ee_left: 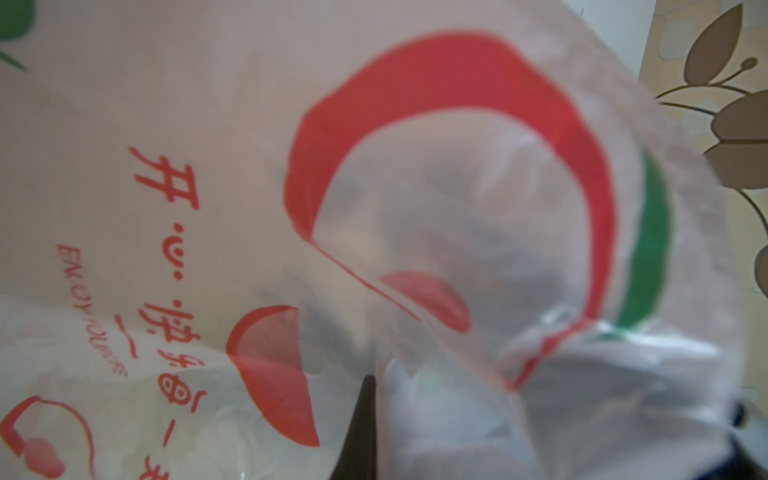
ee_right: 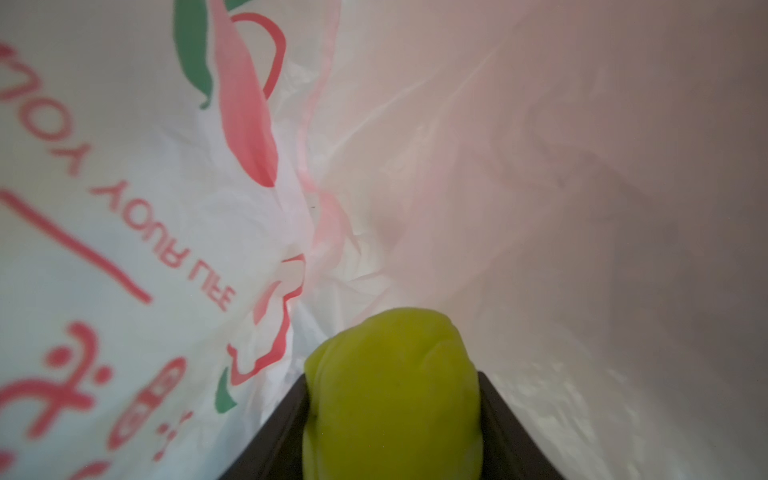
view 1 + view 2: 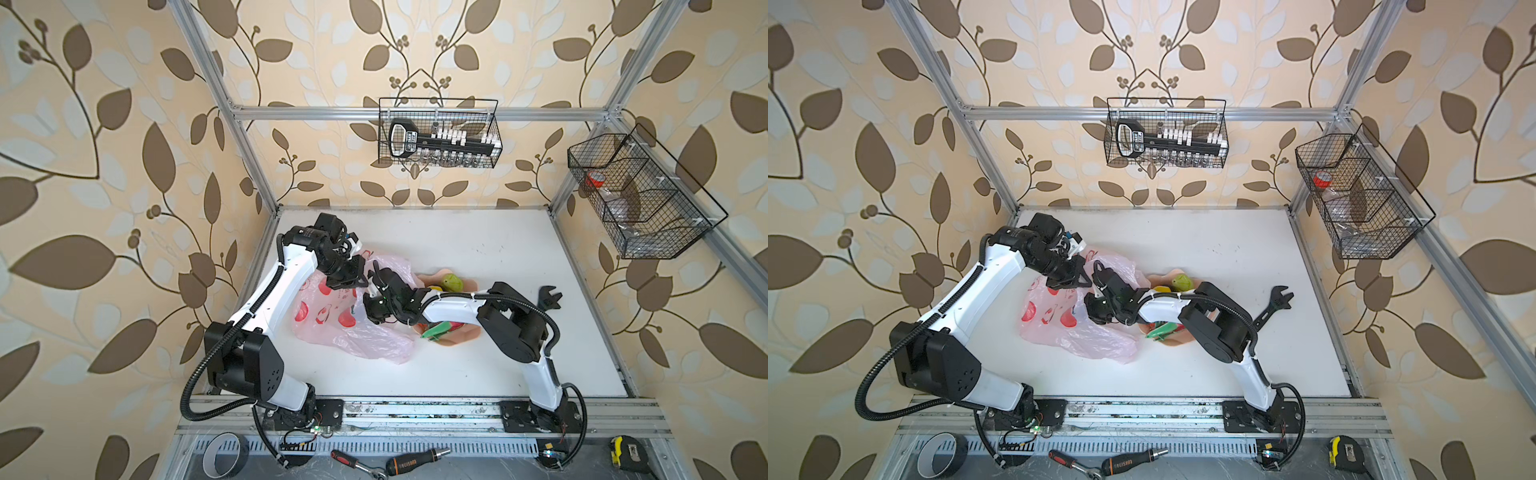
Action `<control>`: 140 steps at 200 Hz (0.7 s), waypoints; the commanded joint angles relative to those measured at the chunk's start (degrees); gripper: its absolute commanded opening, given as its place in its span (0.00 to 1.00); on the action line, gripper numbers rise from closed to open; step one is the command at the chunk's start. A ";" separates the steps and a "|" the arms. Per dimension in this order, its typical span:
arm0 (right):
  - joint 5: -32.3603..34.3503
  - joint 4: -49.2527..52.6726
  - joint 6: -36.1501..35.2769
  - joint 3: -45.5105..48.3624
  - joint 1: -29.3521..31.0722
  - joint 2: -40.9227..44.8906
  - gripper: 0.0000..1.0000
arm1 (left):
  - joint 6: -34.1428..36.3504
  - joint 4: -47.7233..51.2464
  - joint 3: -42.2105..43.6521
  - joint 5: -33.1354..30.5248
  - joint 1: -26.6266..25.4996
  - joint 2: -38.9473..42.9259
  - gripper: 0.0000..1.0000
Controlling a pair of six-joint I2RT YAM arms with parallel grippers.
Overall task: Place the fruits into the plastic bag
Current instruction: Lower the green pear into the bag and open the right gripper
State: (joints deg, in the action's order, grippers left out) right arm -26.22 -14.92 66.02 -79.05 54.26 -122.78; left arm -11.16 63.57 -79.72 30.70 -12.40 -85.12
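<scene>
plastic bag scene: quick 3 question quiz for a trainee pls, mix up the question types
1. True or false: the right gripper holds a yellow-green fruit inside the plastic bag.
2. Pick one: the left gripper is A) wide open, B) shut on the plastic bag, C) shut on nothing.
3. Fill the gap: in both top views the green pear lies in the ____.

Key: 1 true. 2 B. 3 bowl.
</scene>
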 commanded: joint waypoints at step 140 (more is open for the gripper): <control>-4.81 -0.39 16.03 -16.36 2.46 -12.41 0.67 | -3.25 -5.40 3.54 5.90 -0.43 5.54 0.00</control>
State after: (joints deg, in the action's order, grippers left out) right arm -30.28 -16.93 78.61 -94.83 55.72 -133.38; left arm -15.05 57.45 -75.85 29.32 -10.28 -81.47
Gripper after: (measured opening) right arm 0.590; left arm 0.046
